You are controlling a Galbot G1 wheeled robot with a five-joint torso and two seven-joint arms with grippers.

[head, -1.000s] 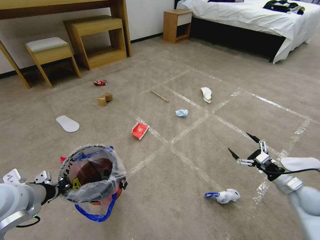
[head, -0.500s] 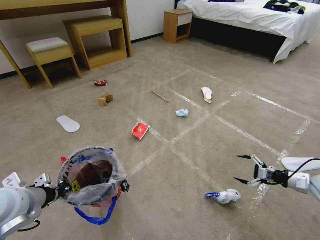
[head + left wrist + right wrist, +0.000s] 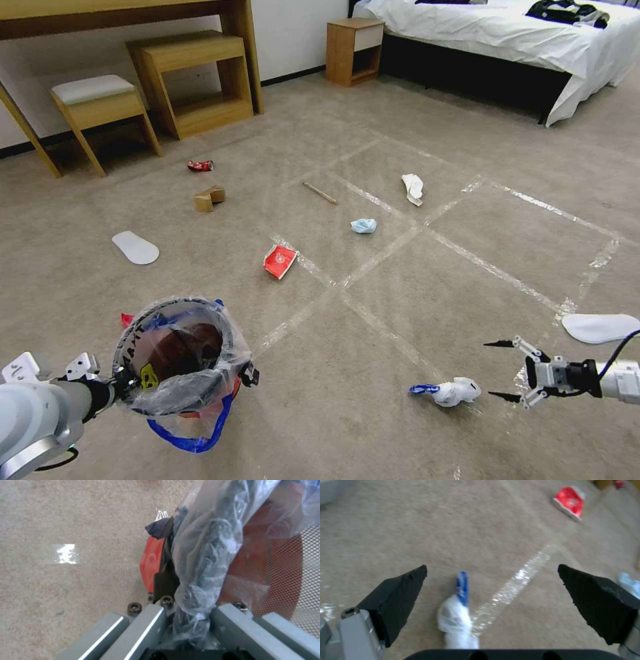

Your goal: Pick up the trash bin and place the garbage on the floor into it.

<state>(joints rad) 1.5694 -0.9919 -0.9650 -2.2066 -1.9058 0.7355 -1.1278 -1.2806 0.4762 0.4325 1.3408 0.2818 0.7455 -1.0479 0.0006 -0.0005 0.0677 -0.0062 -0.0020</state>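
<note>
My left gripper [image 3: 117, 390] is clamped on the bagged rim of the trash bin [image 3: 180, 357], holding it off the floor [image 3: 373, 293]. My right gripper [image 3: 501, 371] sits low just beside the white tissue wad with a blue strip [image 3: 452, 392], jaws spread wide, gripping nothing (wad lies between the fingertips [image 3: 403, 590] in the wrist view). Beyond the wad: red wrapper [image 3: 280, 261], pale blue mask [image 3: 364, 226], wooden stick [image 3: 320, 193]. White insole [image 3: 600, 327] near the wad.
</note>
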